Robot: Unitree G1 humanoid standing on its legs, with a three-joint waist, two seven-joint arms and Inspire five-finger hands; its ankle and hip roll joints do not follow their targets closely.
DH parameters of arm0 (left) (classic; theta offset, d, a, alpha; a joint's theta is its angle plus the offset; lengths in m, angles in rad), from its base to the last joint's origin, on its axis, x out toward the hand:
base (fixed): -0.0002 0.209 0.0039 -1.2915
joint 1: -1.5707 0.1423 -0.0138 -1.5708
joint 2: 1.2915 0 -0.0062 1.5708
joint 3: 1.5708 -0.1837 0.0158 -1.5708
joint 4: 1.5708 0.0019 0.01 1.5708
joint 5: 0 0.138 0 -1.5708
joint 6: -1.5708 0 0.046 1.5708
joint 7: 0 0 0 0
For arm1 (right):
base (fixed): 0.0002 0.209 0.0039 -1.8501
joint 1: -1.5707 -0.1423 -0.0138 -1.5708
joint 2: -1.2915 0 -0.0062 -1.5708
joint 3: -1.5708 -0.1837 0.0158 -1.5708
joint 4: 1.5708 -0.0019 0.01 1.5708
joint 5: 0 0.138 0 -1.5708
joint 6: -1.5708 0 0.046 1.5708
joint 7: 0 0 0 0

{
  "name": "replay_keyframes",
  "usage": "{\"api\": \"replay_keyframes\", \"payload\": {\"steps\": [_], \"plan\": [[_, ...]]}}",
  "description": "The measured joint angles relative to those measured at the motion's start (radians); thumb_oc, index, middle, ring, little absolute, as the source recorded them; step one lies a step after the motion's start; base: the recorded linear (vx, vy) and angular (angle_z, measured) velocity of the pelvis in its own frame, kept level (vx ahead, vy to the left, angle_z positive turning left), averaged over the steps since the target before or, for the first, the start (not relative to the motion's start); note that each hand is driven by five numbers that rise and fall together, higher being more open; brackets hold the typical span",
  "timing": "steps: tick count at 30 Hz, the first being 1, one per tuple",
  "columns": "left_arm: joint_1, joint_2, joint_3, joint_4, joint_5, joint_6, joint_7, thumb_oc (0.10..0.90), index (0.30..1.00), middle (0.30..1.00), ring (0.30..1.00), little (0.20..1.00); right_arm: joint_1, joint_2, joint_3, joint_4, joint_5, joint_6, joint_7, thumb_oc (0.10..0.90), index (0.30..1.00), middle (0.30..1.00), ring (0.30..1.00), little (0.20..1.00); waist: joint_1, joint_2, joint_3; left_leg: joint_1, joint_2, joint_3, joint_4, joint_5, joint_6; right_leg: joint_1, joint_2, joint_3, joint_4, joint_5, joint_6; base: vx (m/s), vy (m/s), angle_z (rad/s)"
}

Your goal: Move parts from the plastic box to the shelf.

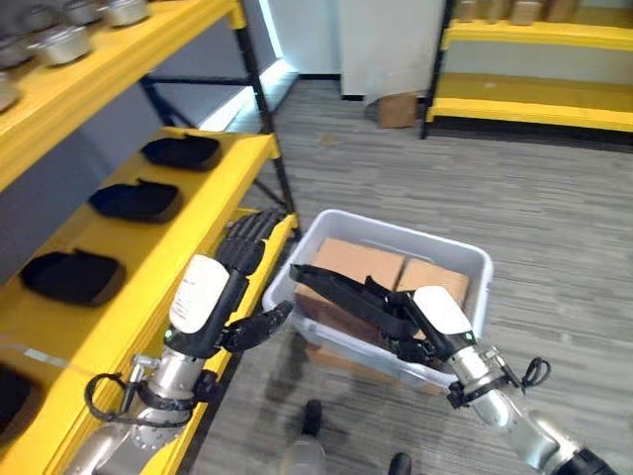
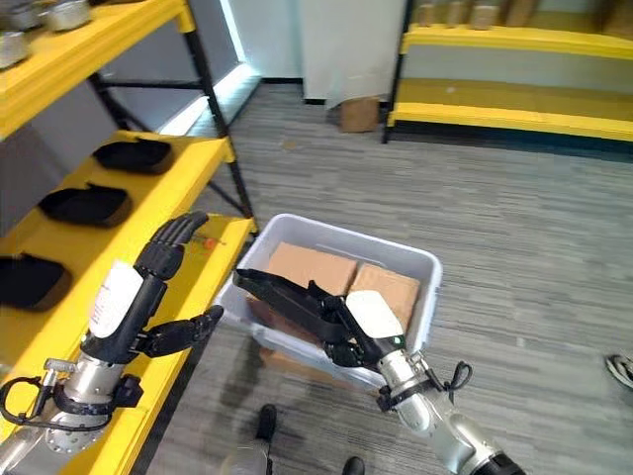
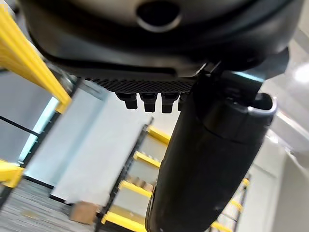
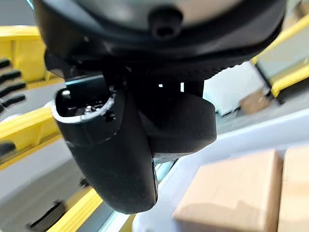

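Grey wood-grain flooring (image 1: 554, 198) runs back to a far yellow shelving unit (image 1: 534, 99) with a small cardboard carton (image 1: 398, 109) on the floor beside it. On the left stands a nearer yellow shelf (image 1: 188, 233); its middle level carries a row of black moulded parts (image 1: 135, 201), and metal pots (image 1: 61, 44) sit on the level above. Just right of that shelf's near corner rests the white plastic box (image 1: 465, 259), holding two brown cardboard boxes (image 1: 358, 263) side by side. The right hand (image 1: 435, 315) hovers over the near side of the plastic box, its fingers curled round a long black part (image 1: 341, 292) that points left across the box. The left hand (image 1: 223, 287) is raised at the shelf's edge, fingers straight and loosely spread, thumb out, holding nothing.
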Motion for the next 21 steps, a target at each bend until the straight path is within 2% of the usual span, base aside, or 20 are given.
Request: {"api": "replay_keyframes", "payload": {"steps": [1, 2, 4, 5, 6, 7, 8, 9, 12, 13, 14, 18, 20, 21], "plan": [[-0.052, -0.001, -0.065, -0.002, 0.001, -0.006, 0.000, 0.900, 1.000, 1.000, 1.000, 1.000, 0.027, -0.003, -0.008, 0.004, 0.043, 0.004, 0.000, 0.400, 0.300, 0.300, 0.300, 0.300, -0.020, -0.040, 0.005, 0.007, -0.015, 0.080, 0.113, 0.025, -0.010, 0.000, -0.078, -0.037, -0.008, 0.012, 0.018, -0.29, 0.200, 1.29], [-0.070, -0.002, -0.089, -0.003, 0.001, -0.007, 0.001, 0.900, 1.000, 1.000, 1.000, 1.000, 0.032, -0.004, -0.016, 0.004, 0.056, 0.000, 0.000, 0.400, 0.300, 0.300, 0.300, 0.300, -0.031, -0.049, 0.009, 0.028, -0.021, 0.082, 0.151, 0.025, -0.009, -0.001, -0.103, -0.048, -0.007, 0.017, 0.018, -0.20, 0.232, 0.86], [-0.103, -0.025, -0.130, -0.003, 0.003, -0.006, 0.000, 0.900, 1.000, 1.000, 1.000, 1.000, 0.045, -0.007, -0.052, 0.000, 0.088, -0.011, -0.004, 0.400, 0.300, 0.300, 0.300, 0.300, -0.068, -0.055, 0.012, 0.069, -0.036, 0.087, 0.259, 0.014, -0.009, 0.001, -0.165, -0.065, 0.012, 0.027, 0.048, -0.05, 0.127, 0.45], [-0.108, -0.038, -0.130, -0.009, 0.004, -0.009, -0.002, 0.900, 1.000, 1.000, 1.000, 1.000, 0.046, -0.012, -0.069, 0.000, 0.103, -0.021, -0.005, 0.400, 0.300, 0.300, 0.300, 0.300, -0.086, -0.045, 0.009, 0.098, -0.044, 0.083, 0.273, 0.049, 0.001, 0.000, -0.177, -0.063, 0.025, 0.025, 0.075, -0.27, 0.446, 0.47], [-0.127, -0.048, -0.128, -0.018, 0.002, -0.009, 0.000, 0.900, 1.000, 1.000, 1.000, 1.000, 0.042, -0.013, -0.083, -0.001, 0.134, -0.025, -0.016, 0.400, 0.300, 0.300, 0.300, 0.300, -0.107, -0.029, 0.003, 0.132, -0.066, 0.060, 0.219, 0.082, -0.010, -0.033, -0.191, -0.033, 0.080, 0.021, 0.095, -0.18, 0.413, 0.31], [-0.148, -0.050, -0.128, -0.012, -0.001, -0.007, 0.000, 0.900, 1.000, 1.000, 1.000, 1.000, 0.044, 0.002, -0.107, -0.003, 0.151, -0.036, -0.010, 0.400, 0.300, 0.300, 0.300, 0.300, -0.106, -0.042, 0.001, 0.127, -0.086, 0.060, 0.179, 0.082, 0.012, -0.071, -0.204, -0.008, 0.112, 0.026, 0.090, -0.37, 0.685, 0.62], [-0.193, -0.060, -0.137, -0.007, -0.001, 0.001, 0.000, 0.900, 1.000, 1.000, 1.000, 1.000, 0.048, 0.017, -0.156, -0.035, 0.178, -0.062, 0.001, 0.400, 0.300, 0.300, 0.300, 0.300, -0.107, -0.042, -0.004, 0.140, -0.116, 0.048, 0.065, 0.070, 0.037, -0.081, -0.212, -0.008, 0.086, 0.034, 0.133, -0.17, 0.359, 0.59], [-0.211, -0.085, -0.141, 0.002, -0.002, 0.004, 0.000, 0.900, 1.000, 1.000, 1.000, 1.000, 0.036, 0.039, -0.184, -0.034, 0.196, -0.069, 0.008, 0.400, 0.300, 0.300, 0.300, 0.300, -0.100, -0.043, -0.004, 0.130, -0.127, 0.035, 0.041, 0.071, 0.036, -0.096, -0.218, -0.002, 0.082, 0.044, 0.154, -0.27, 0.453, 0.63], [-0.170, -0.116, -0.164, 0.002, 0.001, 0.015, -0.016, 0.900, 1.000, 1.000, 1.000, 1.000, 0.018, 0.071, -0.182, -0.079, 0.295, -0.065, 0.059, 0.400, 0.300, 0.300, 0.300, 0.300, -0.083, -0.044, -0.005, 0.133, -0.150, 0.001, 0.002, 0.070, 0.038, -0.058, -0.223, -0.016, 0.031, 0.075, 0.172, -0.12, 0.256, 0.41], [-0.150, -0.114, -0.164, -0.001, 0.001, 0.015, -0.024, 0.900, 1.000, 1.000, 1.000, 1.000, 0.018, 0.071, -0.180, -0.106, 0.307, -0.063, 0.075, 0.400, 0.300, 0.300, 0.300, 0.300, -0.069, -0.044, -0.005, 0.138, -0.155, -0.003, -0.009, 0.070, 0.039, -0.045, -0.223, -0.022, 0.015, 0.085, 0.182, -0.15, 0.272, 0.45], [-0.108, -0.103, -0.162, -0.001, 0.000, 0.017, -0.024, 0.900, 1.000, 1.000, 1.000, 1.000, 0.009, 0.074, -0.157, -0.164, 0.311, -0.067, 0.105, 0.400, 0.300, 0.300, 0.300, 0.300, -0.038, -0.046, -0.006, 0.138, -0.166, -0.024, -0.016, 0.076, 0.048, -0.025, -0.226, -0.028, -0.006, 0.093, 0.188, -0.16, 0.267, 0.43], [-0.095, -0.072, -0.159, -0.007, -0.001, 0.013, -0.025, 0.900, 1.000, 1.000, 1.000, 1.000, -0.050, 0.082, -0.082, -0.196, 0.307, -0.073, 0.152, 0.400, 0.300, 0.300, 0.300, 0.300, 0.032, -0.055, -0.012, 0.122, -0.173, -0.069, -0.026, 0.085, 0.057, -0.007, -0.226, -0.050, -0.009, 0.092, 0.196, -0.14, 0.182, 0.41], [-0.098, -0.068, -0.159, -0.017, -0.001, 0.005, -0.030, 0.900, 1.000, 1.000, 1.000, 1.000, -0.066, 0.089, -0.066, -0.197, 0.290, -0.072, 0.154, 0.400, 0.300, 0.300, 0.300, 0.300, 0.053, -0.059, -0.014, 0.096, -0.177, -0.098, -0.029, 0.093, 0.065, 0.000, -0.227, -0.082, -0.006, 0.089, 0.191, -0.09, 0.066, 0.59], [-0.097, -0.066, -0.158, -0.031, -0.002, 0.000, -0.047, 0.900, 1.000, 1.000, 1.000, 1.000, -0.061, 0.089, -0.066, -0.197, 0.279, -0.067, 0.156, 0.400, 0.300, 0.300, 0.300, 0.300, 0.067, -0.071, -0.021, 0.080, -0.184, -0.123, -0.030, 0.100, 0.075, 0.007, -0.226, -0.088, 0.003, 0.078, 0.190, -0.05, -0.005, 1.19]]}}
